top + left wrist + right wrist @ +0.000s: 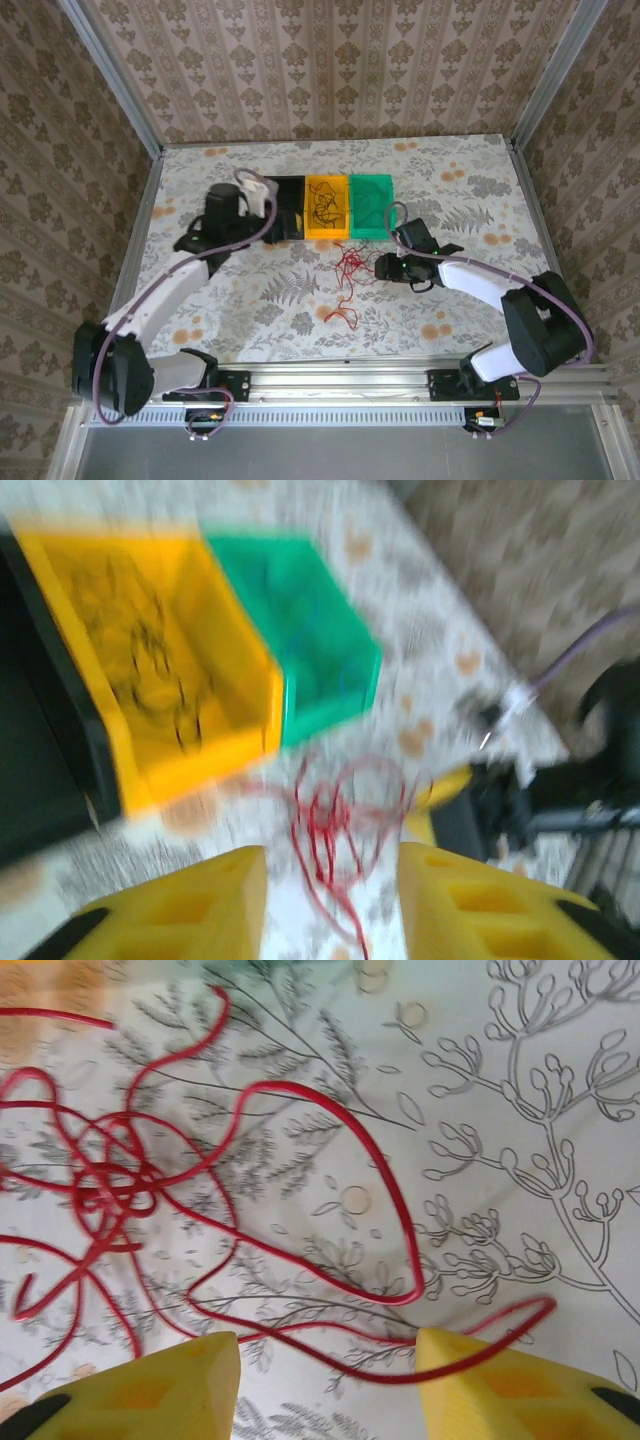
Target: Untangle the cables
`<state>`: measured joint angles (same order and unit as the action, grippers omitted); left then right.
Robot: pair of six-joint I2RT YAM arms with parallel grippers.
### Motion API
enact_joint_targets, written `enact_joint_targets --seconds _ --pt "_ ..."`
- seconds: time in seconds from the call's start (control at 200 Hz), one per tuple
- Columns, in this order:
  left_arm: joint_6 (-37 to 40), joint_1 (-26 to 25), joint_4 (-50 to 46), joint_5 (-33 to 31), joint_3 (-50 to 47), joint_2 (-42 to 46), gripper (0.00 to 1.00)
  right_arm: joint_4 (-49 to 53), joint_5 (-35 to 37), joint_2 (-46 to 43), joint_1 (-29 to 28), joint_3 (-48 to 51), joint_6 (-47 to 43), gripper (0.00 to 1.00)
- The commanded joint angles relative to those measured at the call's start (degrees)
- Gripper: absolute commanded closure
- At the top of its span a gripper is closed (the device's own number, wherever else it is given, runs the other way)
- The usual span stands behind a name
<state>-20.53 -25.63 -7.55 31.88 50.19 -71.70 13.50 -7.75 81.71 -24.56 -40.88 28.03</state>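
Note:
The red cables [350,266] lie in a loose tangle on the floral tablecloth in front of the bins, with a smaller red clump [340,314] nearer the arms. My right gripper [383,267] sits just right of the tangle. In the right wrist view it [325,1380] is open, the red cables [120,1190] spread ahead, and one strand crosses its right fingertip [500,1360]. My left gripper [258,195] hovers over the black bin. It [330,900] is open, in a blurred view, with the red cables [335,815] on the table beyond it.
Three bins stand in a row at the back: a black bin [287,205], a yellow bin [327,232] holding black cables and a green bin [371,232] holding a faint bluish one. Metal frame posts and patterned walls border the table [480,200].

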Motion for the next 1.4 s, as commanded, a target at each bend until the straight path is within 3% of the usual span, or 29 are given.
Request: enact_joint_targets --seconds 0.0,0.095,0.185,0.44,0.56,0.715,0.82,0.925,1.005,1.19,1.395 --pt "10.8 -5.6 -8.4 1.4 0.1 -4.3 0.53 1.4 2.0 -3.9 -0.7 -1.1 -1.7 0.48" --pt "15.4 -10.4 -11.6 3.5 0.9 -8.6 0.44 1.1 1.7 -4.9 -1.0 -1.6 -1.8 0.47" --pt "15.4 -12.9 -9.8 8.1 1.0 -12.2 0.42 1.3 0.2 -4.4 -1.6 -2.6 -2.4 0.47" --pt "14.1 -15.9 -2.6 5.6 3.3 -22.0 0.46 -0.2 -0.1 1.2 -5.6 -6.3 -2.5 0.43" --pt "14.8 -15.9 -2.0 6.0 1.2 -19.7 0.44 -0.4 -0.6 5.6 -6.9 -9.6 -2.8 0.37" --pt "17.1 -15.9 -7.2 3.4 -2.1 -12.4 0.33 1.7 -1.0 12.1 -9.4 -14.5 -4.7 0.28" --pt "17.8 -16.2 -9.2 2.3 -4.8 -7.5 0.31 4.4 -0.3 14.9 -10.7 -16.5 -5.5 0.28" --pt "17.3 -16.0 -6.7 -4.7 -9.0 -3.1 0.3 2.8 -1.9 11.1 -11.4 -12.8 -7.6 0.32" --pt "13.6 -14.3 0.7 -8.7 -12.8 -0.7 0.29 1.8 -3.2 5.1 -12.0 -8.9 -10.0 0.32" --pt "10.3 -11.6 6.9 -7.4 -11.7 -3.7 0.3 8.6 -10.3 -4.4 -13.5 -5.6 -15.8 0.34" --pt "11.4 -11.6 7.9 -5.7 -8.0 -7.8 0.3 11.5 -18.8 -1.6 -18.2 -6.0 -17.7 0.38"
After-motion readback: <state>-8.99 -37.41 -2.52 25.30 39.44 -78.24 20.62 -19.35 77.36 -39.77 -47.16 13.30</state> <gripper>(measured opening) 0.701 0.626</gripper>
